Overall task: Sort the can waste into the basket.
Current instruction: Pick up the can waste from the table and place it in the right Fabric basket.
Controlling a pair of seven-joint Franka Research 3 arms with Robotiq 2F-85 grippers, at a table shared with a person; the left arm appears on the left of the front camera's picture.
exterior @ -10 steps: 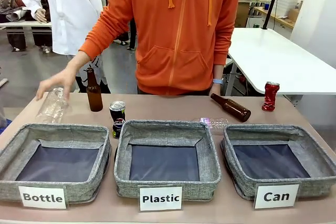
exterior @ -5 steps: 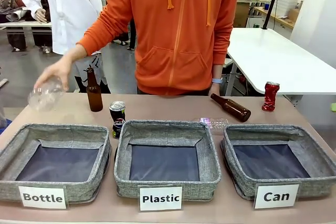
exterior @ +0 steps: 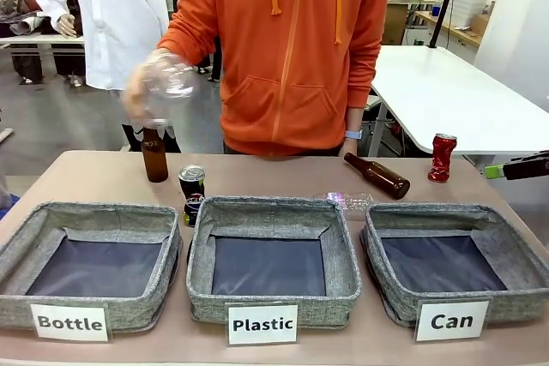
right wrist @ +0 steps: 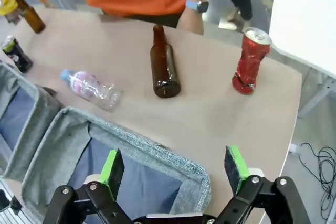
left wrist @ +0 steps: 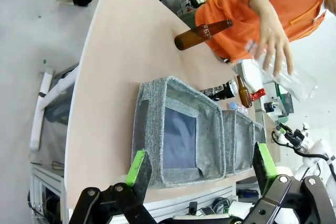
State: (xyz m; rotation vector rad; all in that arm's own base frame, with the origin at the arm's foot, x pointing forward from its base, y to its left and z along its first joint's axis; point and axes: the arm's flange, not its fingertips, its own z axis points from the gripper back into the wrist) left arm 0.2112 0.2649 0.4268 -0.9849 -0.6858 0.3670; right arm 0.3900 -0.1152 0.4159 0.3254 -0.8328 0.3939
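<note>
Both grippers wide open, nothing gripped; both cans stood on the table, outside the "Can" basket.

Front view, 12 = far side. The red dented can (exterior: 443, 157) is seen upright at approx. 12 o'clock of the "Can" basket (exterior: 403, 297), apart from it. The black-and-silver can (exterior: 191, 193) is stood just beside the far-L corner of the "Plastic" basket (exterior: 343, 255), at 10 o'clock. The R gripper (right wrist: 174, 162) is hung over the "Can" basket's rim, pads fully spread, w/ the red can at 1 o'clock in its wrist view. The L gripper (left wrist: 201, 163) is likewise spread, off the table end by the "Bottle" basket (left wrist: 207, 145). A clear plastic bottle (exterior: 169, 81) is held up by the person's hand (exterior: 137, 102), at 12 o'clock of the upright brown bottle (exterior: 154, 153).
</note>
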